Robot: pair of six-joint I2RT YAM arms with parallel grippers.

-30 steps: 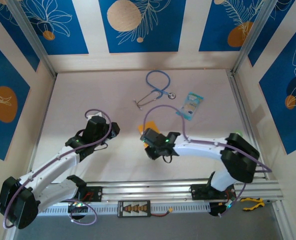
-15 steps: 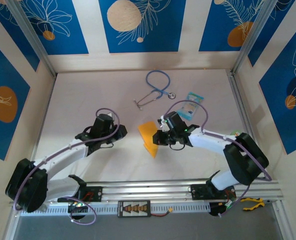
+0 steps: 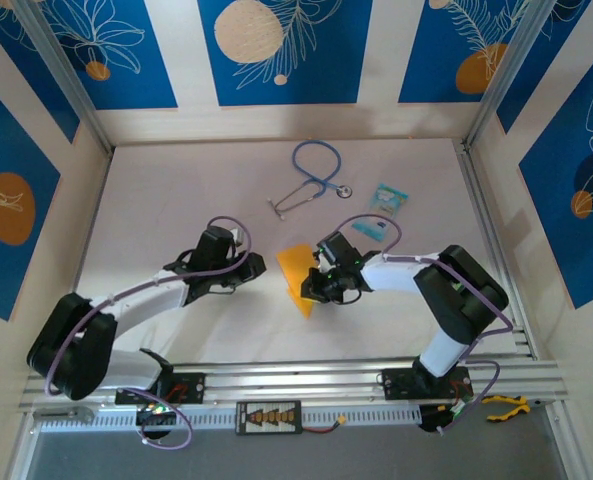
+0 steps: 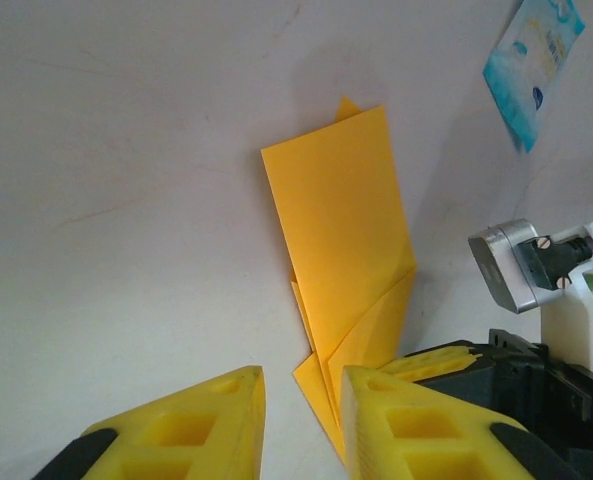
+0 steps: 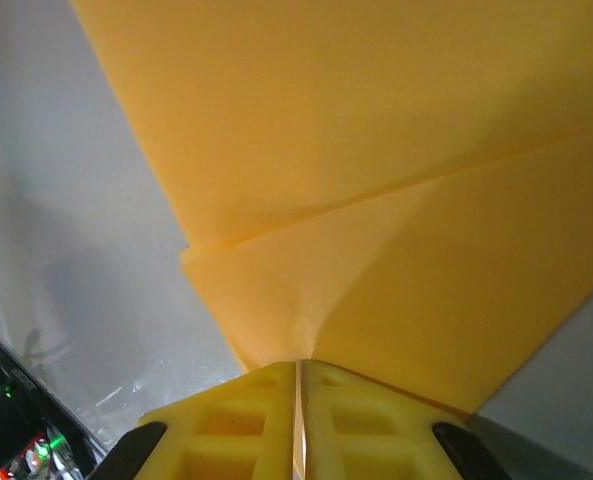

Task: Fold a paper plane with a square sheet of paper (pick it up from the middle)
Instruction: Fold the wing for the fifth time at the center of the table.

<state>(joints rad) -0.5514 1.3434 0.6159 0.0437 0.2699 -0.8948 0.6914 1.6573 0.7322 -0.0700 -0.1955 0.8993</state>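
**Right pincer clamps the orange fold, left one narrows as it moves**

From above: the paper plane [image 3: 296,275], a half-folded orange-yellow wedge, lies on the pale surface [image 3: 176,190] just toward 6 o'clock of centre, its point aimed at 6. The right pincer [image 3: 311,290] is on its 3 o'clock edge. The left pincer [image 3: 251,270] sits just off its 9 o'clock side. A blue stethoscope [image 3: 311,175] lies at 12 o'clock of the paper, well apart, and a light-blue packet [image 3: 389,196] at 2 o'clock.

Left wrist: the left pincer [image 4: 303,405] is slightly open, nothing between its yellow fingers [image 4: 181,435]. The paper plane [image 4: 341,230] runs toward 12 o'clock, its narrow tip low by the right-hand finger. The right pincer's black and yellow body meets the paper's edge at 4 o'clock. The packet [image 4: 532,55] is up at 1 o'clock.

Right wrist: the right pincer [image 5: 298,385] is pressed together, pinching the edge of the paper plane [image 5: 376,200], a crease fanning out toward 2 o'clock.
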